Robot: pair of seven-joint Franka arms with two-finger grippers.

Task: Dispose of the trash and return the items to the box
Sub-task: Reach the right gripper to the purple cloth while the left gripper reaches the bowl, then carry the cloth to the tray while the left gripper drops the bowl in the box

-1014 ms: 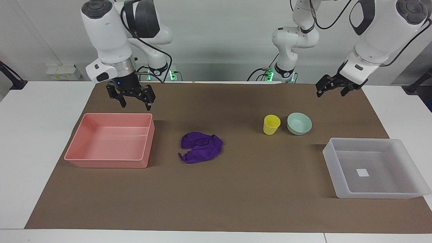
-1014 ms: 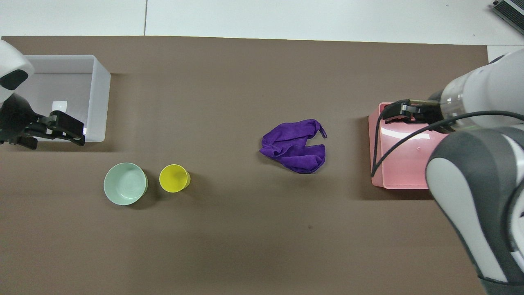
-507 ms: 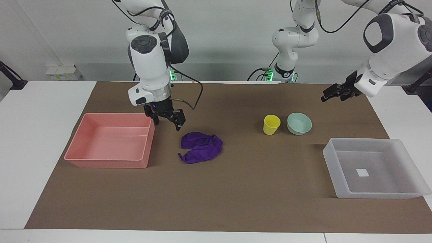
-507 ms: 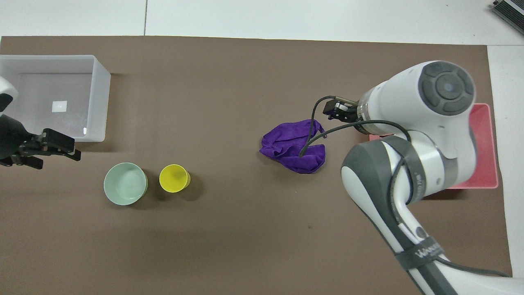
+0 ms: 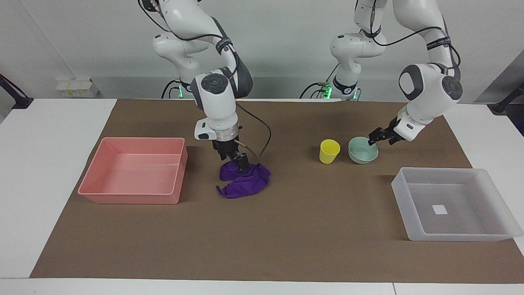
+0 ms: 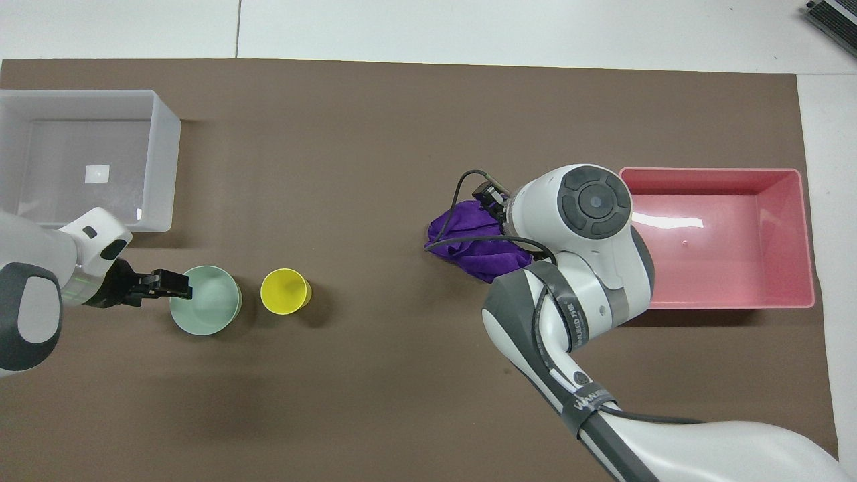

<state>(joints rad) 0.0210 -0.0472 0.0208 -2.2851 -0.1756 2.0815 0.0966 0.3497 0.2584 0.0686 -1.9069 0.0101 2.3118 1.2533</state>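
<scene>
The purple rag [image 5: 245, 182] lies mid-table on the brown mat; it also shows in the overhead view [image 6: 469, 248]. My right gripper [image 5: 234, 160] is above the rag's edge nearer the robots, open; from overhead its wrist hides it. The mint-green bowl [image 5: 362, 153] [image 6: 211, 304] and the yellow cup [image 5: 329, 150] [image 6: 285, 292] stand side by side. My left gripper [image 5: 371, 142] [image 6: 184, 286] is open at the bowl's rim on the side away from the cup. The translucent box [image 5: 450, 237] [image 6: 164, 154] holds nothing.
A pink tray [image 5: 131, 198] [image 6: 710, 171] with nothing in it stands beside the rag toward the right arm's end. The brown mat [image 5: 311, 237] covers the table's middle, with white table at both ends.
My right gripper has swung from over the pink tray down toward the rag. My left gripper has come down from above the table's end to the bowl's rim. The objects have not moved.
</scene>
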